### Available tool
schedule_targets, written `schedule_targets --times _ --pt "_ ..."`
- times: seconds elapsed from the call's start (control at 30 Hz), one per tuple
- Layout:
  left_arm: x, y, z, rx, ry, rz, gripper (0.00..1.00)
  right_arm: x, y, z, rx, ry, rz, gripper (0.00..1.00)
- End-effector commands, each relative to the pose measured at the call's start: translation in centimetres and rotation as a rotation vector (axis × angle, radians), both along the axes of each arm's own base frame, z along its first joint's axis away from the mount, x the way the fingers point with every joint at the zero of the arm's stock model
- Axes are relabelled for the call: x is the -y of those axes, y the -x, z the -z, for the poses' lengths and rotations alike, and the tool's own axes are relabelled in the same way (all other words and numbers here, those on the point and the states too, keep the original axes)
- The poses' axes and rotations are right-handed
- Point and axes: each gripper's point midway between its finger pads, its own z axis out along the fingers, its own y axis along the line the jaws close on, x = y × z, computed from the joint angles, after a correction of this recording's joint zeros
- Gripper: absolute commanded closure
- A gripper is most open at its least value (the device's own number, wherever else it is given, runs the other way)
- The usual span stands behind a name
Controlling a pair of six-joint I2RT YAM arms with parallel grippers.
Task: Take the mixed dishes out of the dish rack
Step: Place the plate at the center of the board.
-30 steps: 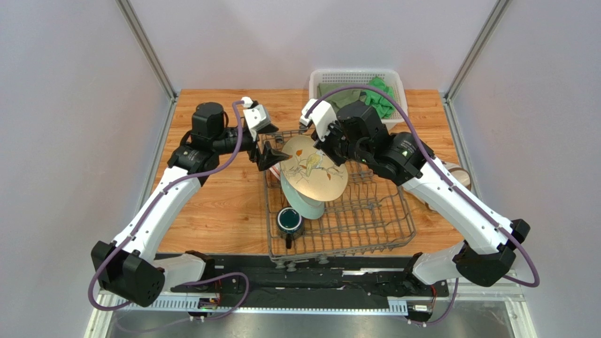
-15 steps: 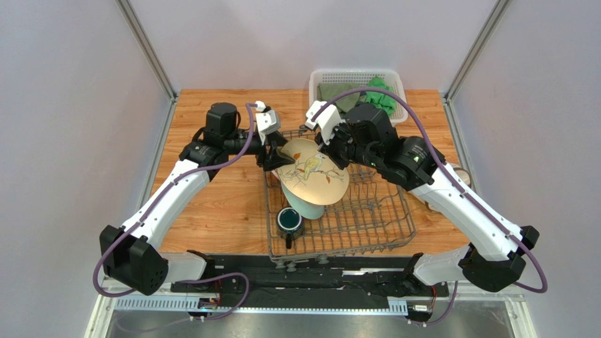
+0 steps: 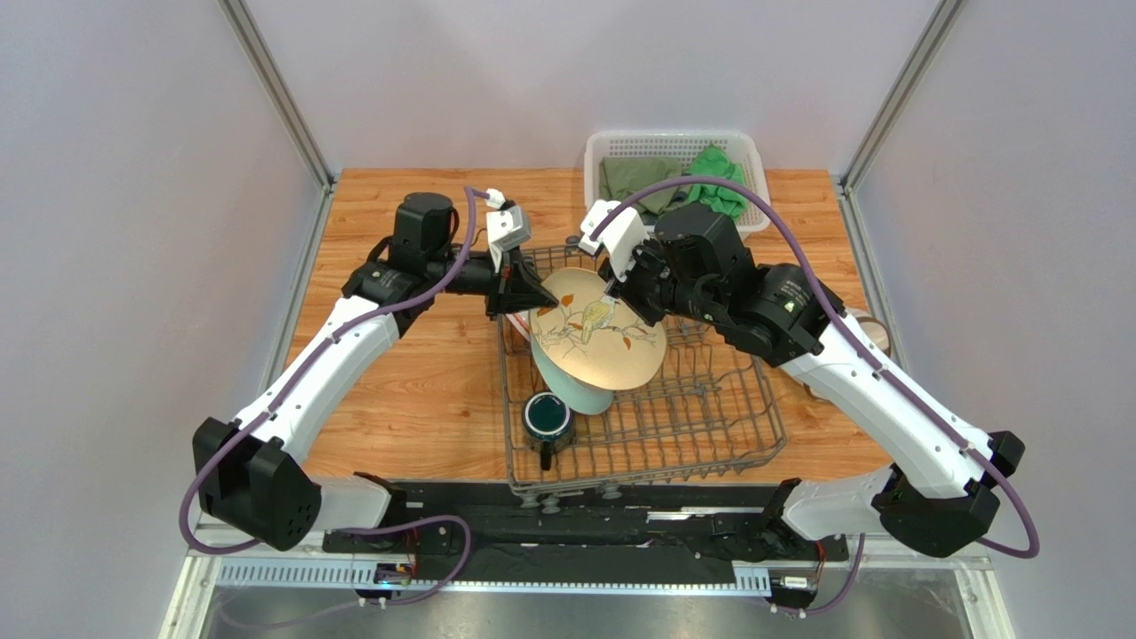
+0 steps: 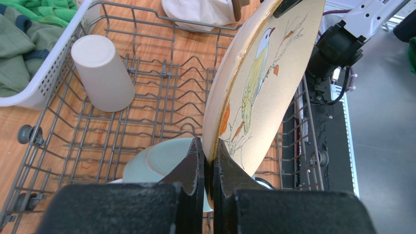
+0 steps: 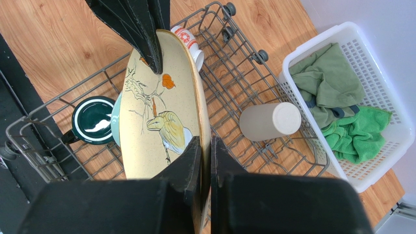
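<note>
**Item: cream plate with bird motif** (image 3: pixel 598 326)

- Location: held on edge and tilted, above the far-left part of the dish rack (image 3: pixel 694 413). It sits over the pale green plate (image 4: pixel 156 163), and the dark teal mug (image 3: pixel 547 417) is nearer the arm bases.
- Left jaws: closed narrow on the plate's rim at its left edge, one finger on the painted face and one behind it.
- Right jaws: closed narrow on the rim at the far edge, likewise pinching front and back.
- Key relation: the plate spans the gap between the two grips, so the line across its face runs from the left arm (image 3: pixel 334 360) to the right arm (image 3: pixel 854 373). Neither arm is nearer, as both hold it.
- Judgement: this looks like a handover. One pair of jaws must open before the plate can travel. Bare table (image 3: pixel 400 386) lies to the left, which favours the left arm carrying it.
- Other rack contents: tall beige cup (image 4: pixel 102 73), standing upside down at the far middle; small red-and-white patterned bowl (image 5: pixel 188 39), behind the held plate.
</note>
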Motion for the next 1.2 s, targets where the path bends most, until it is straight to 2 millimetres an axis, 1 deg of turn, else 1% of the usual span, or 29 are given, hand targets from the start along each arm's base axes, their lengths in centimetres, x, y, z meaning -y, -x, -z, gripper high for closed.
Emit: schedule_targets --times 0.0,0.03,0.13,0.17,0.23,0.33,0.37,0.4,0.43,0.53,0.67,0.7,0.73,0.77,0.8,0.83,0.87,0.93,0.97,1.03,1.07,1.1,1.17 --pt "0.8 1.4 -3.0 0.053 0.070 0.092 1.00 -0.8 -0.7 -6.0 0.149 -0.184 0.010 1.00" --pt "0.8 1.6 -3.1 0.057 0.072 0.094 1.00 -0.8 -0.7 -5.9 0.149 -0.180 0.012 1.00" --pt "0.6 1.7 -3.5 0.070 0.074 0.082 1.00 -0.6 -0.9 -5.6 0.157 -0.168 0.020 0.92" --pt "0.5 1.4 -3.6 0.079 0.069 0.063 1.00 -0.5 -1.0 -5.5 0.156 -0.166 0.023 0.87" --pt "0.4 1.3 -3.8 0.097 0.065 0.044 1.00 -0.4 -1.1 -5.4 0.159 -0.159 0.030 0.83" --pt "0.2 1.0 -4.0 0.118 0.062 0.024 1.00 -0.2 -1.3 -5.4 0.167 -0.153 0.044 0.75" --pt "0.1 1.0 -4.1 0.123 0.063 0.022 1.00 0.0 -1.3 -5.5 0.175 -0.149 0.045 0.66" --pt "0.0 1.0 -4.3 0.129 0.065 0.016 1.00 0.1 -1.4 -5.2 0.175 -0.137 0.054 0.62" --pt "-0.1 1.0 -4.2 0.124 0.066 0.013 1.00 0.2 -1.5 -5.2 0.181 -0.135 0.058 0.51" --pt "-0.5 0.8 -4.7 0.131 0.079 -0.004 1.00 0.8 -1.9 -5.0 0.203 -0.121 0.088 0.40" --pt "-1.6 -0.3 -5.6 0.134 0.105 -0.071 1.00 1.9 -2.3 -5.8 0.243 -0.128 0.135 0.36" --pt "-2.4 -1.0 -5.9 0.135 0.111 -0.107 1.00 2.4 -2.5 -6.1 0.259 -0.125 0.161 0.35" --pt "-2.9 -1.4 -6.0 0.111 0.118 -0.140 1.00 2.6 -2.7 -6.3 0.270 -0.128 0.172 0.35" --pt "-3.4 -2.2 -6.5 0.122 0.128 -0.180 1.00 2.9 -2.8 -6.4 0.280 -0.127 0.183 0.34" --pt "-4.6 -3.1 -6.8 0.122 0.134 -0.230 1.00 3.4 -3.1 -6.8 0.297 -0.130 0.211 0.34" --pt "-5.2 -3.8 -7.4 0.120 0.149 -0.268 1.00 3.7 -3.3 -6.7 0.300 -0.129 0.223 0.34" --pt "-6.6 -5.0 -7.6 0.108 0.157 -0.342 1.00 3.9 -3.4 -6.7 0.303 -0.128 0.233 0.34" --pt "-8.1 -6.3 -8.2 0.083 0.179 -0.431 1.00 4.5 -3.9 -6.7 0.315 -0.126 0.267 0.34" --pt "-9.5 -7.4 -8.3 0.073 0.183 -0.490 1.00 4.9 -4.2 -6.5 0.319 -0.119 0.287 0.34" --pt "-11.2 -8.6 -8.6 0.048 0.196 -0.577 1.00 5.3 -4.5 -6.4 0.329 -0.119 0.311 0.34" --pt "-12.6 -9.5 -8.4 0.029 0.200 -0.632 1.00 5.7 -4.9 -6.3 0.331 -0.114 0.332 0.34" --pt "-13.0 -9.7 -8.4 -0.004 0.218 -0.657 1.00 6.0 -5.1 -6.3 0.333 -0.118 0.344 0.34" --pt "-15.9 -11.3 -8.1 -0.037 0.241 -0.762 1.00 6.7 -5.6 -6.0 0.325 -0.123 0.375 0.34"
